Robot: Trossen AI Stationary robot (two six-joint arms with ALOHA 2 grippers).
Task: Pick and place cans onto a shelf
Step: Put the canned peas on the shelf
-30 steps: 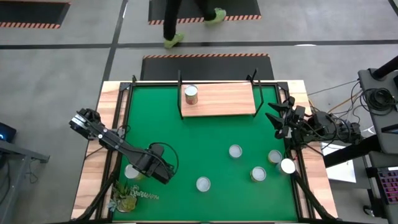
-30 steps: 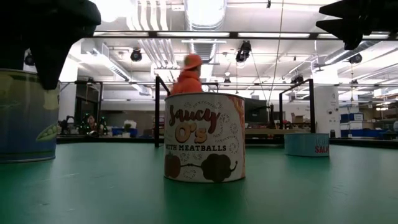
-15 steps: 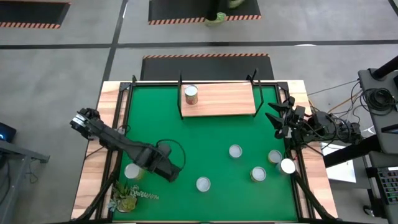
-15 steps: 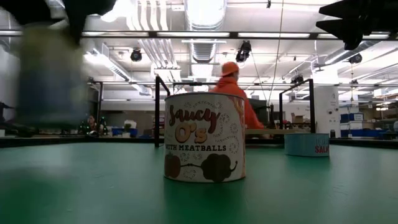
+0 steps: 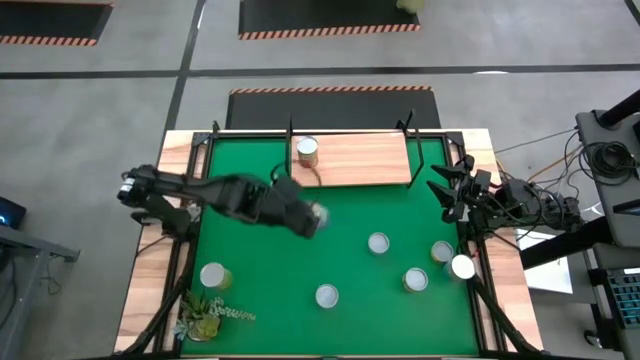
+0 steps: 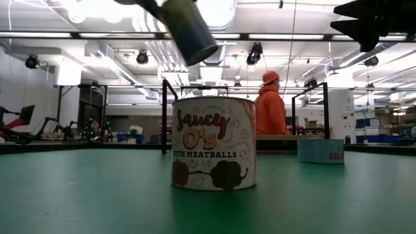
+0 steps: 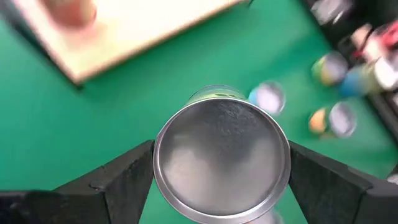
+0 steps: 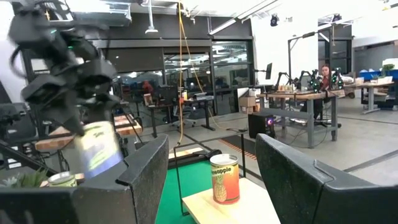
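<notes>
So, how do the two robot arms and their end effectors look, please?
Both arms are dark, nearly black, with jointed segments. The left arm is long and slim, with a cable loop near its wrist. Each end effector has two broad, wedge-shaped black fingers. Black cables gather behind the right arm.

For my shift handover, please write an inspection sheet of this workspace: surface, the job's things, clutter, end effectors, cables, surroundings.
Surface: green table mat with wooden rim.
Job's things: one can upright on the shelf; one held can in the air; six other cans on the table, including the Saucy O's can and a can at the left edge.
Clutter: plant sprig at the near left corner.
End effectors: left end effector shut on the held can, below the shelf; right end effector open, waiting at the right rim.
Cables: bundle right of the table.
Surroundings: person in orange beyond the table.
</notes>
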